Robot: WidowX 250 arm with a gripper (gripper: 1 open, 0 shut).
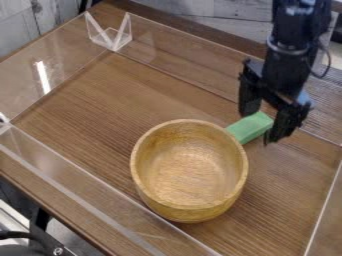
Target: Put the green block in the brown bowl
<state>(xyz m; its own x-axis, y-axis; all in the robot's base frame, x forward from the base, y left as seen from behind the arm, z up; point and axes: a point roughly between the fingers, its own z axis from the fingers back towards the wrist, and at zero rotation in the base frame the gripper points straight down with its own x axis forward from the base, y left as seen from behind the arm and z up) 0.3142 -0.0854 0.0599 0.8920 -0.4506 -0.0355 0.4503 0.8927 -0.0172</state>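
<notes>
The green block (249, 128) lies flat on the wooden table just right of the brown bowl (189, 168), close to its rim. The bowl is a round tan wooden one with nothing inside it. My gripper (266, 112) hangs pointing straight down right over the block, its black fingers open, one on each side of the block's far end. The fingertips are low, about level with the block, and part of the block is hidden behind them. Nothing is held.
Clear acrylic walls (54, 60) enclose the wooden table (120, 100) on all sides. A small clear plastic stand (108, 31) sits at the back left corner.
</notes>
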